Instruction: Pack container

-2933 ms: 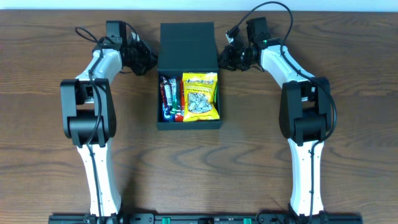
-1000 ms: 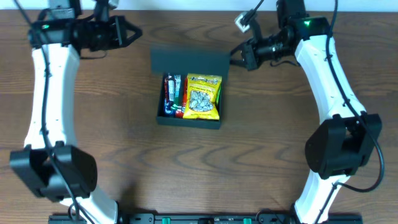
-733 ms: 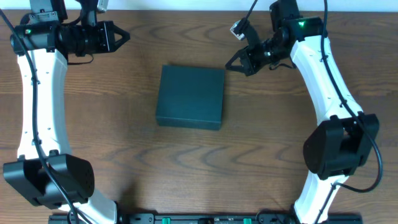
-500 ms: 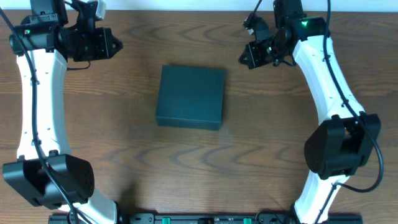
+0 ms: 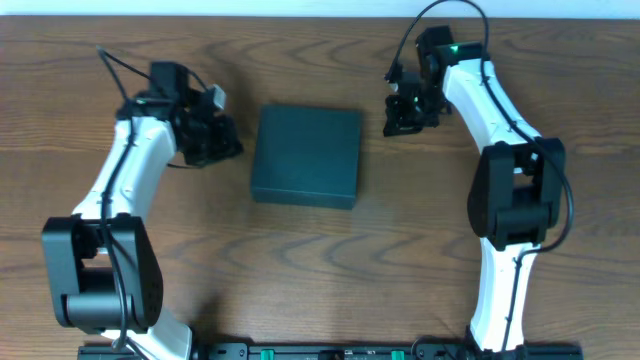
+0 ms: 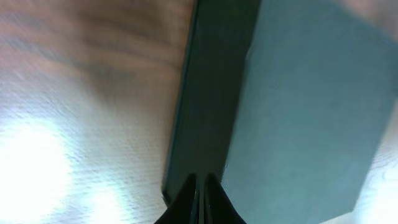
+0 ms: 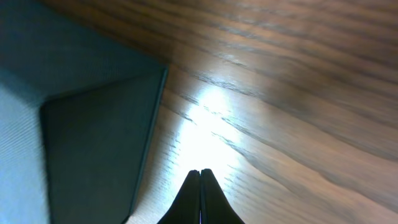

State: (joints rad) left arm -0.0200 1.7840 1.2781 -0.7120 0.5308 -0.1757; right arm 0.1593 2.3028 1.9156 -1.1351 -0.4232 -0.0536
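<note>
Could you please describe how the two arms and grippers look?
The left arm and right arm have white shells, black joint housings and looping black cables. The right has a green light. The left gripper and right gripper are black with slim tapered fingers.

left gripper tips pressed together | container lid down, close ahead | wooden table

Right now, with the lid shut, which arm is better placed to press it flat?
Left, probably. The left gripper sits beside the container at mid-side, aimed at it; the right gripper is off its far corner.
</note>
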